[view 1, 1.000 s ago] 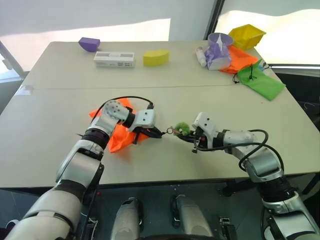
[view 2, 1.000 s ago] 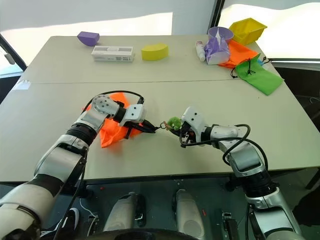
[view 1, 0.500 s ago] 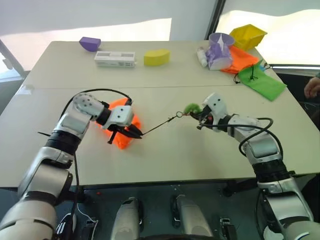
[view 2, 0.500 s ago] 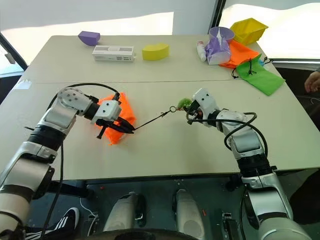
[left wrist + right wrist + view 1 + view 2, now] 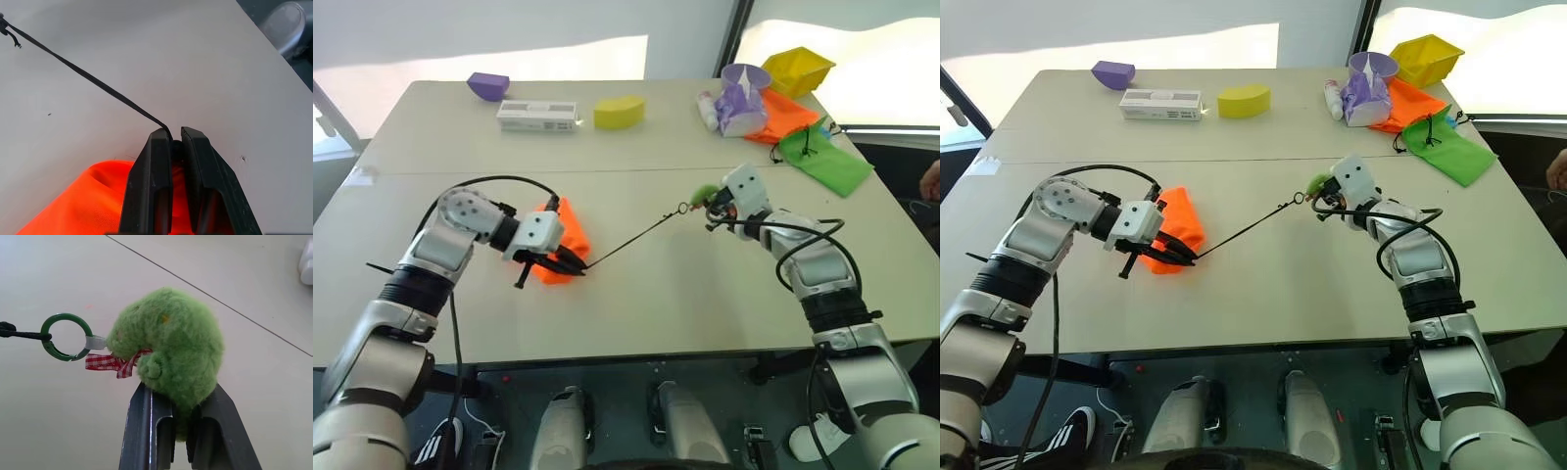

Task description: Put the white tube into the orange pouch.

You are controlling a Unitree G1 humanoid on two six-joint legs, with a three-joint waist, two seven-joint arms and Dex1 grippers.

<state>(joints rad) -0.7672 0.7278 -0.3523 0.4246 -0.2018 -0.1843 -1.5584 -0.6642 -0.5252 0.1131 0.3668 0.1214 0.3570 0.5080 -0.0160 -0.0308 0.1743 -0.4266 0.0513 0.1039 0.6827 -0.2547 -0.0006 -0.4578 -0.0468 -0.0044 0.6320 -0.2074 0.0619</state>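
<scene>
The left gripper (image 5: 176,142) pinched a black cord at the mouth of the orange pouch (image 5: 564,245), which lay bunched on the table (image 5: 636,294) near its middle. The cord (image 5: 631,240) ran taut from there to a green fuzzy ball (image 5: 171,347), clamped in the right gripper (image 5: 171,399). I could make out the white tube.
</scene>
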